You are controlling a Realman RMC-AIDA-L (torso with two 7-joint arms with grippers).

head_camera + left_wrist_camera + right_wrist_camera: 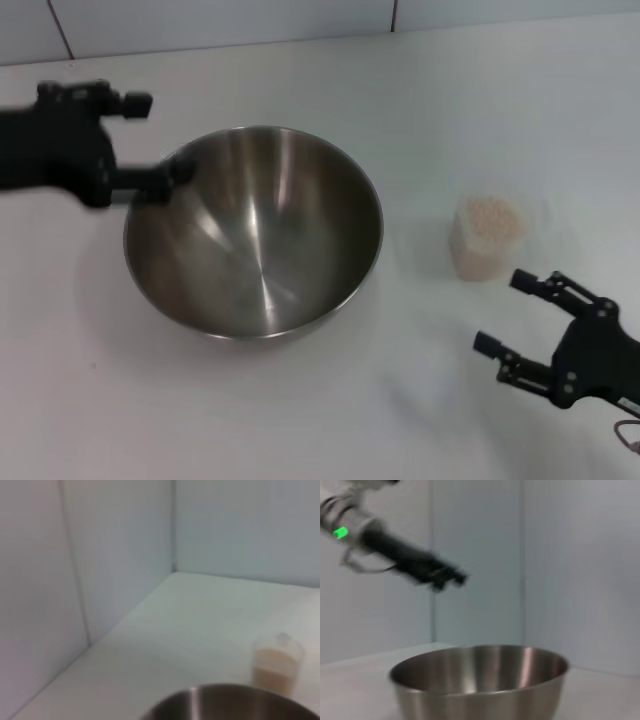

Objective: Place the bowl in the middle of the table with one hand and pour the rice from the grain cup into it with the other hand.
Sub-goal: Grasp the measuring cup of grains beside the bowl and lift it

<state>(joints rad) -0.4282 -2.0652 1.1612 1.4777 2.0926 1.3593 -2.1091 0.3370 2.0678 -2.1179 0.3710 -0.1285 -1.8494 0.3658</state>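
Near grain cup: right gripper fingers spread, holding nothing.

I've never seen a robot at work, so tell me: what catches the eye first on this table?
The big shiny steel bowl stands mid-table, empty inside. The left gripper hangs at the bowl's left rim; in the right wrist view it appears above the rim. To the bowl's right stands the small clear grain cup, full of rice, with the open right gripper just in front of it.

Light: even, bright, soft | Glare: streaks inside bowl | Shadows: faint under bowl on table | Blur: left gripper smeared; wrist views soft
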